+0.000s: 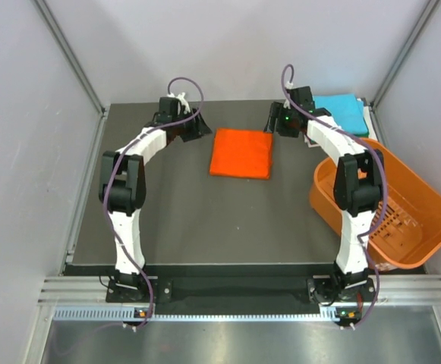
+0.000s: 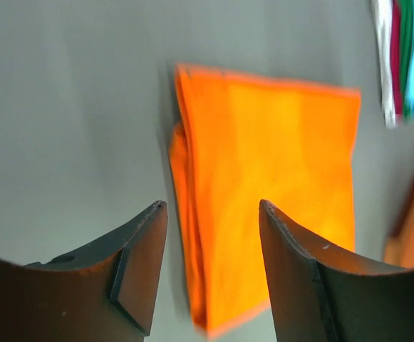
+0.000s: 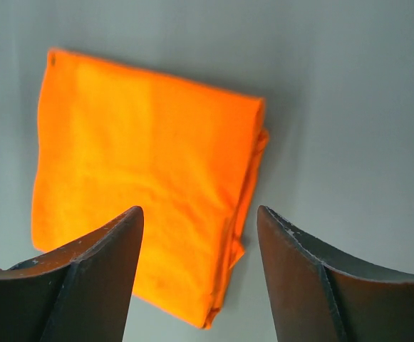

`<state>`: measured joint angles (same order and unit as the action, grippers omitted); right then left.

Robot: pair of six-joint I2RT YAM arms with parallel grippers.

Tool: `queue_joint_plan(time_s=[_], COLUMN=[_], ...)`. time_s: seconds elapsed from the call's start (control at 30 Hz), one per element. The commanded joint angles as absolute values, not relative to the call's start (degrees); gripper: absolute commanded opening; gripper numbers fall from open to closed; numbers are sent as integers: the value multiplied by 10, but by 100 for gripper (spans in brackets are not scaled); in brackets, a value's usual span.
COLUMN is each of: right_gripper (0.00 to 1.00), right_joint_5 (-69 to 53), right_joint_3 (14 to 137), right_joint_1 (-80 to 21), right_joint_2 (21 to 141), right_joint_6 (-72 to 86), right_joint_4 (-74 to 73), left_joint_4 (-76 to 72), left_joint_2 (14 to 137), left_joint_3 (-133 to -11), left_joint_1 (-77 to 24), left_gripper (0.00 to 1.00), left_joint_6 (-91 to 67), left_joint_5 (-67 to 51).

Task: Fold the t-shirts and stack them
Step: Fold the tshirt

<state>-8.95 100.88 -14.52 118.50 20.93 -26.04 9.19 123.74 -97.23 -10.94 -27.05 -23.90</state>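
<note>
On the left, the left gripper (image 1: 196,129) is being held just beside the left edge of the orange t-shirt (image 1: 241,153). In its wrist view the jaws are being shown well apart, with nothing between them and only cloth and table (image 1: 190,220) beyond. The orange t-shirt is lying in the middle of the table's far half, folded into a neat square and flat on the dark surface, with its layered edges showing along one side. Just beside its upper right corner the right gripper (image 1: 270,121) is being held likewise, jaws wide and empty. Further right, in the far corner, a stack of folded t-shirts (image 1: 347,112) is sitting with a turquoise one on top. White, dark red and green edges are being glimpsed beneath it in the left wrist view. At the table's right edge an orange plastic basket (image 1: 414,189) is resting.

The folded shirt is being judged light, soft and limp, and not fragile. If lifted by one corner it would likely sag and fall open. Hold is better taken at two opposite edges, all layers being pinched together, so that the fold is kept.

One loose orange shirt is being counted, along with one stack, one basket and two grippers. At least four layers are showing in the stack; its full number cannot be told.
</note>
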Motion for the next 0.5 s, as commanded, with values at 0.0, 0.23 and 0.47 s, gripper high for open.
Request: queue_joint_plan(time_s=[0.0,0.23,0.47], right_gripper=[65,64,52], right_joint_5=[-93,-100,-133], right_joint_3=[1004,1013,991], right_joint_1=[-163,-160,-156], right_joint_2=[1192,1228,1252], right_joint_6=[183,152,140], right_joint_4=[-292,-299,-291], left_joint_4=[69,30,4], left_joint_2=[1178,1131,1129], left_joint_3=[-879,-756,-706], left_joint_1=[-111,-117,-119], left_gripper=[59,59,55], left_joint_6=[-268,-273,-272], left_joint_5=[-277,-292,-304])
